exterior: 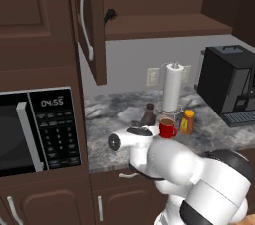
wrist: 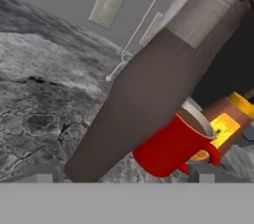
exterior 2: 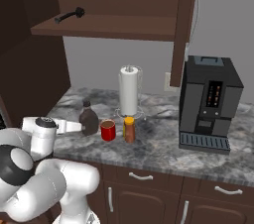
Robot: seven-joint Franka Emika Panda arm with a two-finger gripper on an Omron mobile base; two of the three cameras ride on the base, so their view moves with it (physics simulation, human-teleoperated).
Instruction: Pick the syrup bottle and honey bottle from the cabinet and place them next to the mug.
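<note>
On counter: syrup bottle (exterior 2: 89,121) stands just left of mug (exterior 2: 107,130), honey bottle (exterior 2: 129,129) right. Gripper (wrist: 126,176) jaws wide, holding nothing; retreat straight back, avoid clipping bottle.

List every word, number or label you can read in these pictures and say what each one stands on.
"04:55" on the clock display of the black microwave built into the dark wood cabinetry.
Keypad buttons below that display: too small to read.
Yellow label on the small orange honey bottle: no legible text.
Lit panel on the black coffee machine: red marks, too small to read.
Dark brown syrup bottle: no readable label showing.
</note>
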